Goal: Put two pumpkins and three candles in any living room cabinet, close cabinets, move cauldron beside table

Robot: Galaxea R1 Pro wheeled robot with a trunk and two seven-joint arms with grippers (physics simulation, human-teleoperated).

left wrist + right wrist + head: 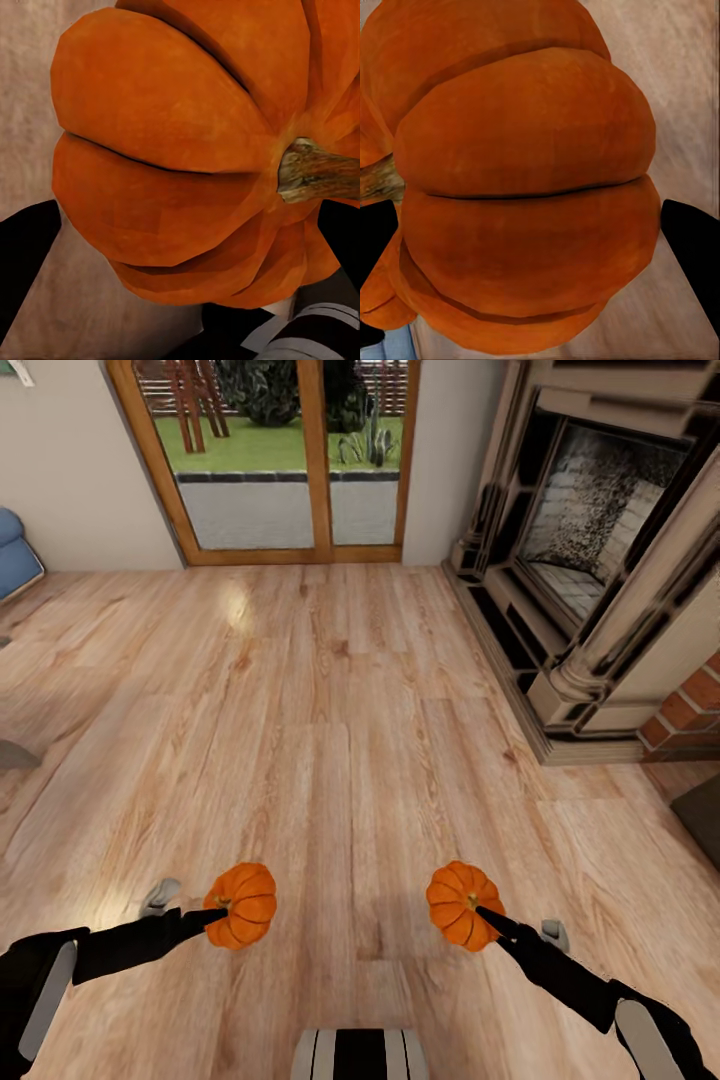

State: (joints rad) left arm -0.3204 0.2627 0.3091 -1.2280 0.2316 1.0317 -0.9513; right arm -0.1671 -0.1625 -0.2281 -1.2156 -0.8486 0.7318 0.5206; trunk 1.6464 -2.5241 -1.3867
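Observation:
Two bright orange ribbed pumpkins hang above the wooden floor, one in each hand. My left gripper (pixel 222 916) is shut on the left pumpkin (pixel 243 904), whose brown stem (pixel 315 171) shows close up on the pumpkin (pixel 172 150) in the left wrist view. My right gripper (pixel 483 916) is shut on the right pumpkin (pixel 462 901), and in the right wrist view that pumpkin (pixel 525 195) sits between black fingers (pixel 694 247). The candles, cabinet and cauldron are out of view.
A beige and black fireplace (pixel 590 550) with a brick side (pixel 690 710) stands at the right. A glass patio door (pixel 280 460) in a wooden frame is straight ahead. A blue seat (pixel 15 555) shows at the far left. Wooden floor (pixel 340 720) lies between.

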